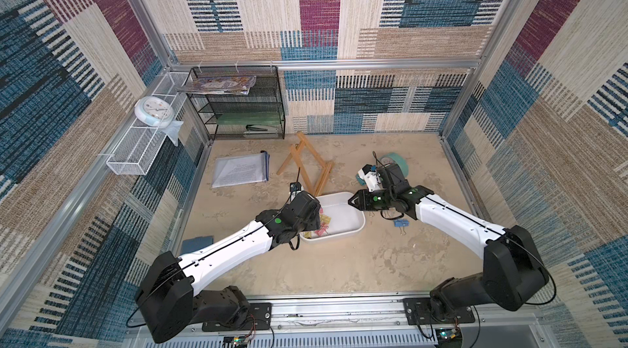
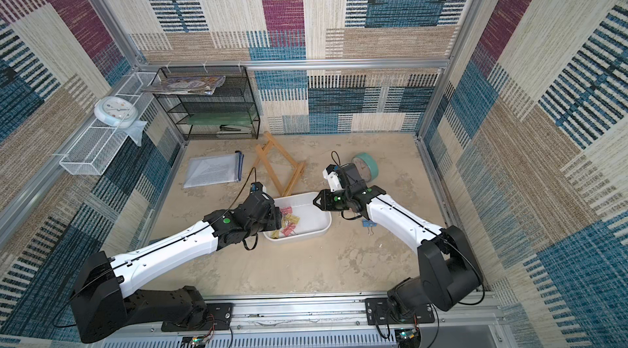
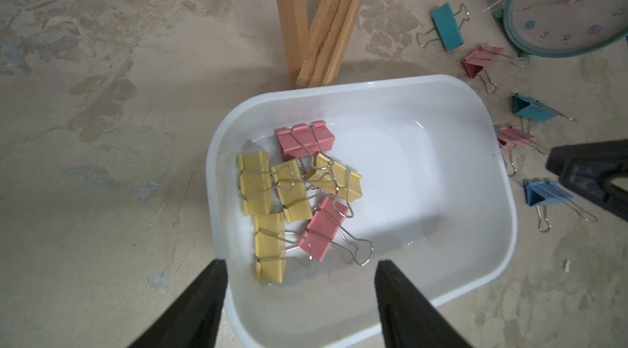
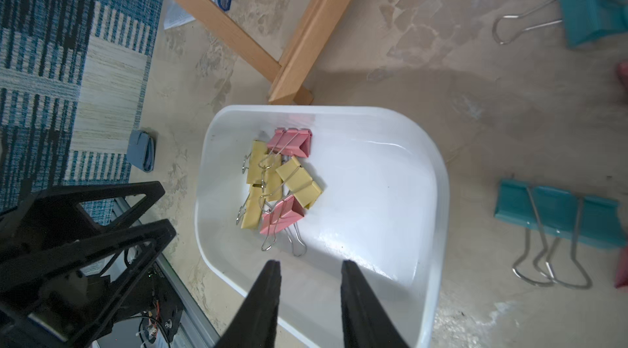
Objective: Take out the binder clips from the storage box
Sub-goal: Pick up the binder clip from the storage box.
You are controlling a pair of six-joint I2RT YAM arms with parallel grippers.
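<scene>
White plastic, the storage box [image 1: 343, 219] sits mid-table in both top views, an arm reaching over it from each side. The right gripper [image 1: 351, 201] is at its far corner, and a blue clip [image 1: 400, 224] lies on the table beside that arm. In the left wrist view the left gripper [image 3: 301, 263] stands apart and empty just above six binder clips [image 3: 292, 190] in the box, four yellow and two pink, with their wire handles interlaced. Five loose clips [image 3: 481, 59] are already out near the clock [image 3: 571, 6]. The job looks roughly half done. The next pick calls for closing on the nearest pink clip [image 3: 324, 227] alone, without dragging its neighbours. In the right wrist view the right gripper [image 4: 310, 263], narrowly apart and empty, hovers over the rim, so the two could crowd each other. The wooden easel [image 4: 306, 40] ends just beside the box's far wall.
</scene>
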